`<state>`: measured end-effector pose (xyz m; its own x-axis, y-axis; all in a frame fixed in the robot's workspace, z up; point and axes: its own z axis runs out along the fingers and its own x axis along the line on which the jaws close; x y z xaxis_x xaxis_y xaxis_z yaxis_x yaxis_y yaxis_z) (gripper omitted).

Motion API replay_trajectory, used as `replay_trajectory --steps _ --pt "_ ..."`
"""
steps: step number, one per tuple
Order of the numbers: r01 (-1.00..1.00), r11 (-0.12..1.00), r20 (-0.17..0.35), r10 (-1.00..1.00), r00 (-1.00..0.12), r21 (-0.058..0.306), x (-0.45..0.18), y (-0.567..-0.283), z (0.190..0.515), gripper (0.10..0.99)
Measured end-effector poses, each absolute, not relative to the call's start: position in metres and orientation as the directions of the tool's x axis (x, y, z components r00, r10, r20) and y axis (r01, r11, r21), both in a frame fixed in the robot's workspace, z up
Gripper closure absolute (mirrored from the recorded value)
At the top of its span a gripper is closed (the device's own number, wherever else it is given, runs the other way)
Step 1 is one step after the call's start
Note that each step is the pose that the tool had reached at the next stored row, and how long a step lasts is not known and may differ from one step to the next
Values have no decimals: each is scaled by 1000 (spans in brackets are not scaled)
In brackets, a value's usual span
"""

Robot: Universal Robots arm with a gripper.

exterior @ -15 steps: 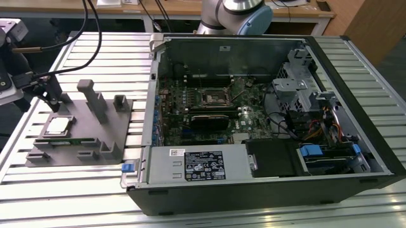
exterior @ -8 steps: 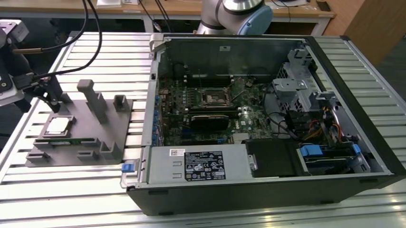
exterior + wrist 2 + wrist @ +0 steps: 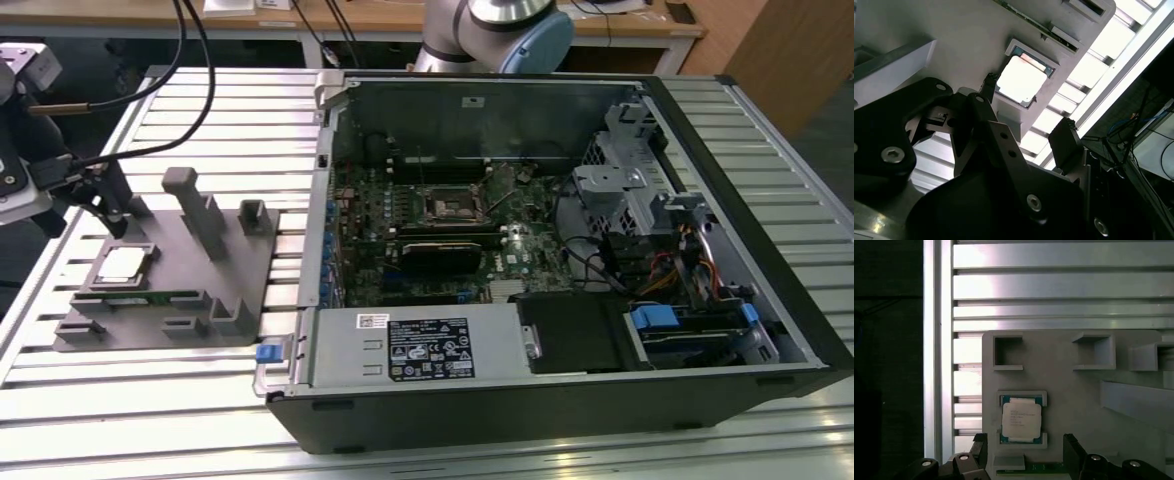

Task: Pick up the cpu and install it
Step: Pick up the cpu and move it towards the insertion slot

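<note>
The cpu is a small silvery square chip lying flat in a recess of the grey tray, at the exterior view's left. Both wrist views show it bright against the tray, cpu and cpu. My gripper hangs just above and behind it. The gripper is open, with its two dark fingers spread wider than the chip and nothing between them. In the first wrist view the gripper sits close to one edge of the chip without touching it.
An open computer case lies to the exterior view's right of the tray, with the black socket frame on its motherboard. A thin green memory strip lies in the tray beside grey upright posts. Cables trail over the slatted table.
</note>
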<state>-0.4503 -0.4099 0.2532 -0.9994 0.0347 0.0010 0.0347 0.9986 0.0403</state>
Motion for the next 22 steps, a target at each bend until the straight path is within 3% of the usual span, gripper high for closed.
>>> replay_trajectory --steps 22 --pt "35 999 1 35 -999 35 -450 -410 243 380"
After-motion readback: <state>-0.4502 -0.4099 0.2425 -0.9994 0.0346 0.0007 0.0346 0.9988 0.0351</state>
